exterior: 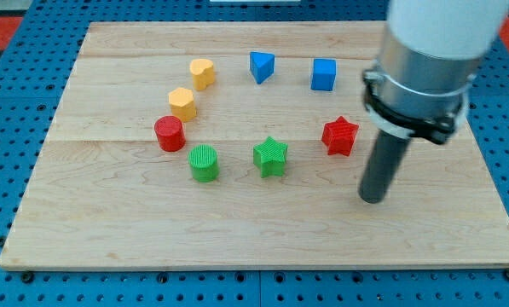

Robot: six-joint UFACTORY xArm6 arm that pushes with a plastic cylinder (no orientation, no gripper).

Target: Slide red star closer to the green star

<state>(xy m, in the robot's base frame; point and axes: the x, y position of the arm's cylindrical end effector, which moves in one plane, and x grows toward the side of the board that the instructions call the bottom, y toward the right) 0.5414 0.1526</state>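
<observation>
On the pale wooden surface (109, 230) we see eight blocks in a loose arc. A blue cube (323, 74) sits near the view's top, a blue triangular block (261, 66) to its left. Further left come a yellow heart (202, 73) and a yellow hexagonal block (182, 103), then a red cylinder (169, 134) and a green cylinder (204, 163) lower down.

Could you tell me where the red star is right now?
The red star sits right of centre, between the green star to its left and my tip at its lower right.
</observation>
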